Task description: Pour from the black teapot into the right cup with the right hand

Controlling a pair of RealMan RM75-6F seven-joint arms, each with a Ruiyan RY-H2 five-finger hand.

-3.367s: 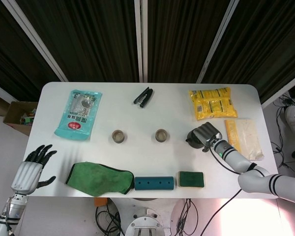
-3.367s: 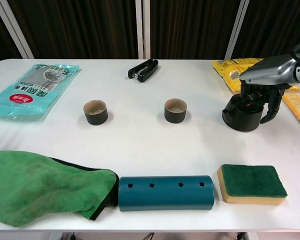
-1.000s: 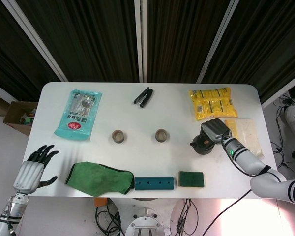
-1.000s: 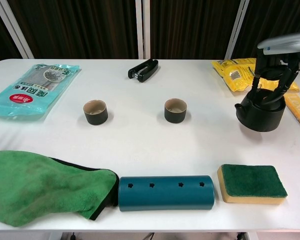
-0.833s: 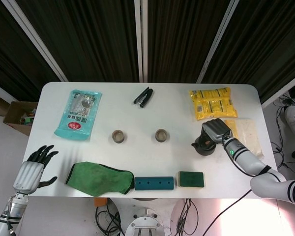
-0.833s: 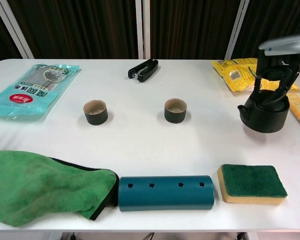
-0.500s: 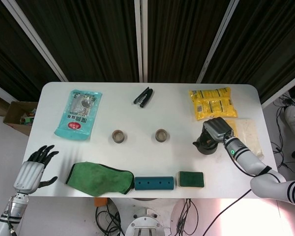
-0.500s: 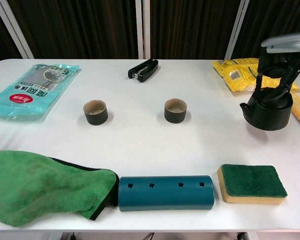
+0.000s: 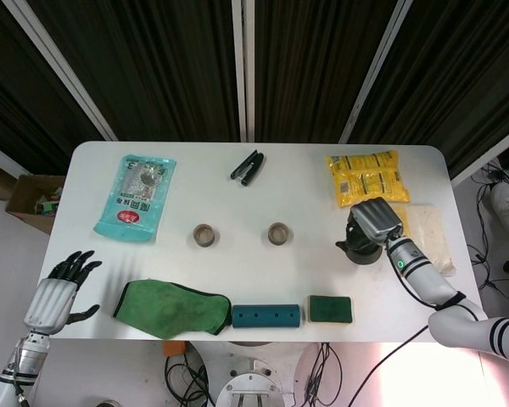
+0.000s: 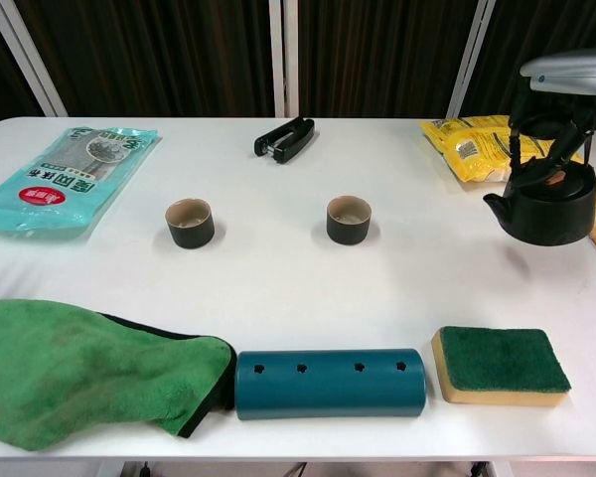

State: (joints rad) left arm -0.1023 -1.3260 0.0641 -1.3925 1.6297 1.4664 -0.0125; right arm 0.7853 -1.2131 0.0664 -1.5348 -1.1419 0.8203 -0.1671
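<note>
Right hand [image 10: 566,89] gripping teapot [image 10: 546,207] by handle, lifted near right tabletop edge. Risk: swing on loose handle, spout missing right cup [image 10: 349,220], spilling.

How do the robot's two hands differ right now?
The right hand holds the black teapot by its handle above the table; the left hand holds nothing. The right hand's fingers curl downward around the handle; the left hand's are spread. The right hand is over the table; the left hangs off its near left corner. Both have silver backs and black fingers.
</note>
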